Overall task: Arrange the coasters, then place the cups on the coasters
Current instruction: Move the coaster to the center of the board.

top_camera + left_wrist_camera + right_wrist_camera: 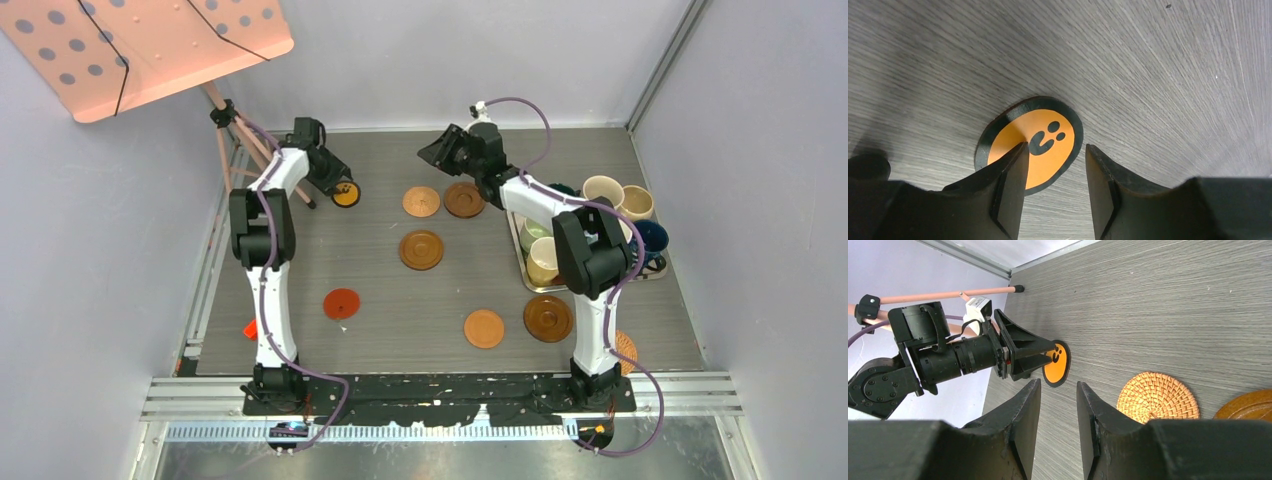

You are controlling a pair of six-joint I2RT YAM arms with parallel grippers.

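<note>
My left gripper (341, 186) (1055, 146) is open at the far left, low over the black-and-orange coaster (347, 195) (1038, 120) (1056, 365). One fingertip overlaps that disc's edge; nothing sits between the fingers. My right gripper (433, 152) (1058, 383) is open and empty at the far middle, above bare table. Near it lie a woven wicker coaster (421, 201) (1157, 396) and a dark brown one (463, 199) (1248, 405). More coasters are brown (421, 249), red (341, 303), tan (484, 328) and dark brown (548, 318). Cups, among them cream (603, 190), beige (637, 202) and navy (652, 238), crowd the right side.
A metal tray (521, 272) under the right arm holds some of the cups. A tripod (235, 150) with an orange perforated board (140, 45) stands at the far left, close to the left arm. A small red thing (250, 327) lies at the table's left edge. Another wicker disc (627, 348) peeks out behind the right base.
</note>
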